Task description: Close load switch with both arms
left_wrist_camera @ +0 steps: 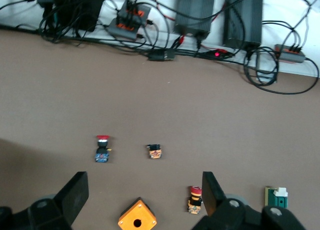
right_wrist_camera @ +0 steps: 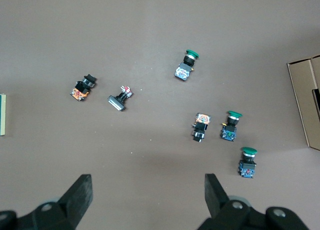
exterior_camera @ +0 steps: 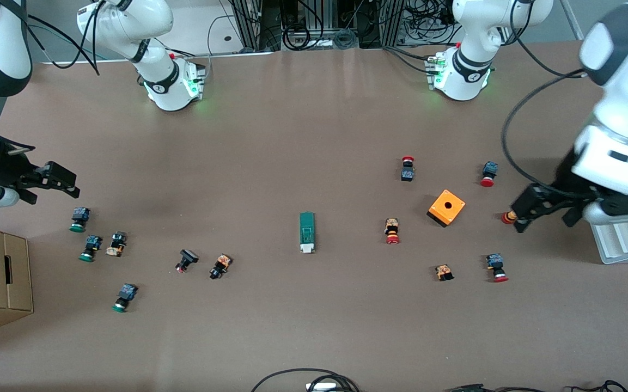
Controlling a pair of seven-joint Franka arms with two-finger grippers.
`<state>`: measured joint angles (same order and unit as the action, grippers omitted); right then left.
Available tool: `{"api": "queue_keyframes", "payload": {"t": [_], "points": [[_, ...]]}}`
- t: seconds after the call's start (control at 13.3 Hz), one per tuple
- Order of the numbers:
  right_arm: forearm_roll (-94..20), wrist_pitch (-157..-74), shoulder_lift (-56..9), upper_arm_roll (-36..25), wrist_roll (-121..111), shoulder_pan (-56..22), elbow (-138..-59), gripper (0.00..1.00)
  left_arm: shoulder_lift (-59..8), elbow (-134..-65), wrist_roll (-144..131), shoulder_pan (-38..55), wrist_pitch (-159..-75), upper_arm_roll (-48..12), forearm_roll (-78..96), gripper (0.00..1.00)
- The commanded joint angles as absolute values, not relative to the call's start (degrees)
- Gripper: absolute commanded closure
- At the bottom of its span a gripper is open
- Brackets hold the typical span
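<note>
The switch (exterior_camera: 306, 232) mid-table looks light, rigid (grip its long sides), with both the left gripper (exterior_camera: 531, 211) and the right gripper (exterior_camera: 52, 181) spread wide at the table's ends.

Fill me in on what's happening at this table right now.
Nothing is being handled yet. The load switch lies untouched mid-table among scattered push buttons. The left end effector hangs open toward the left arm's end, near the orange box. The right end effector hangs open over the right arm's end, above the green-capped buttons.

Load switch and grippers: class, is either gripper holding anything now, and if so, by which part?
Nothing is held. The left gripper and right gripper are open; the load switch lies untouched mid-table.
</note>
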<state>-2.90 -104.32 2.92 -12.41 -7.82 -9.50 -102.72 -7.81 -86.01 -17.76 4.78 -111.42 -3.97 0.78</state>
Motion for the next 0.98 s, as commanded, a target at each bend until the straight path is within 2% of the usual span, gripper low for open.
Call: {"api": "queue_keyframes", "payload": {"t": [0.0,0.15,0.38,0.53,0.9], "points": [[-1.67,-104.41,2.11,-12.39,-7.73,-9.32,-101.42,0.00,-5.98,-87.45,-12.68,0.62,-107.86,-3.70,3.69,0.00],[-1.67,-104.68,2.11,-12.39,-7.73,-9.32,-101.34,0.00,-5.98,-85.79,-7.84,0.35,-102.86,-0.89,3.87,0.00],[-1.67,-104.68,2.20,-12.30,-7.73,-9.40,-101.34,0.00,-6.59,-80.26,-8.00,0.26,-93.55,-0.79,3.25,0.00],[-1.67,-104.68,2.11,-12.31,-7.73,-9.40,-101.34,0.00,-5.98,-79.72,-7.82,0.26,-89.76,-0.53,3.08,0.00],[-1.67,-104.68,2.11,-12.39,-7.73,-9.32,-101.43,0.00,-4.75,-81.21,-7.56,0.26,-88.24,-0.53,2.90,0.00]]}}
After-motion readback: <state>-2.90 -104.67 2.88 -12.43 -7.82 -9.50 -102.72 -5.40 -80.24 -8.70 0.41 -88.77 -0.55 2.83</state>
